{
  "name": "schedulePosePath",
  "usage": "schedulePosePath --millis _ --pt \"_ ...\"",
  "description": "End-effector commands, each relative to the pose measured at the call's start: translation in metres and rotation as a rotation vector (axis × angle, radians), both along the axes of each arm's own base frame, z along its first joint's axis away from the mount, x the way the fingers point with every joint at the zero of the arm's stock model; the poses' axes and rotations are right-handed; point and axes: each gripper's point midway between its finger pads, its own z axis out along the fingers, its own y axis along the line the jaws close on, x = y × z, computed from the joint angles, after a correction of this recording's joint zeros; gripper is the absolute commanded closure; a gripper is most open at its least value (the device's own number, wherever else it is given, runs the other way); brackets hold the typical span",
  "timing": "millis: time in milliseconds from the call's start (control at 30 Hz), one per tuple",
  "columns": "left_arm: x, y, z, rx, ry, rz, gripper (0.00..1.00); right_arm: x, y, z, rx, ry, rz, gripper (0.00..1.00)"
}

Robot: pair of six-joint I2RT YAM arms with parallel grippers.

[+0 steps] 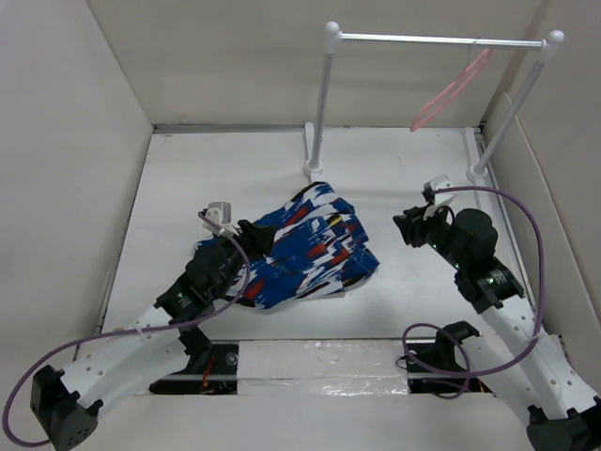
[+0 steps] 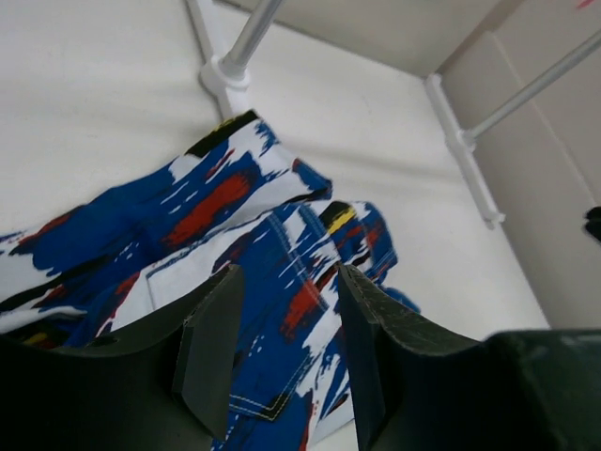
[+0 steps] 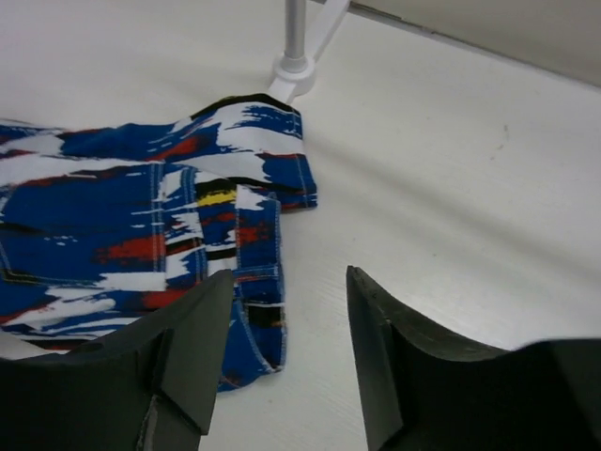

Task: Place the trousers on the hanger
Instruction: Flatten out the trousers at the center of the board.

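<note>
The trousers, blue with white, red, black and yellow splashes, lie crumpled on the white table in the middle. My left gripper hovers over their left edge. It is open, and the fabric shows between its fingers without being pinched. My right gripper stands open to the right of the trousers, apart from them, over bare table beside the cloth's edge. The pink hanger hangs tilted from the silver rail at the back right, far from both grippers.
The rack has two white posts and a silver rail at the back; one post's foot stands just behind the trousers. Beige walls enclose the table on the left, back and right.
</note>
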Motion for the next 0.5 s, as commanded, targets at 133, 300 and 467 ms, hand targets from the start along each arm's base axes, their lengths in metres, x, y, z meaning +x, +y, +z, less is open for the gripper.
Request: schedulePosePath --millis 133,300,467 --pt "0.01 0.003 -0.007 0.023 0.064 0.065 0.64 0.001 0.014 0.001 -0.002 -0.003 0.079 1.0" --pt "0.01 0.036 -0.019 -0.006 0.119 0.237 0.88 0.008 0.039 -0.02 -0.033 0.052 0.152 1.0" --pt "-0.006 0.075 -0.043 -0.022 0.227 0.404 0.89 0.01 0.07 -0.033 -0.05 0.067 0.211 1.0"
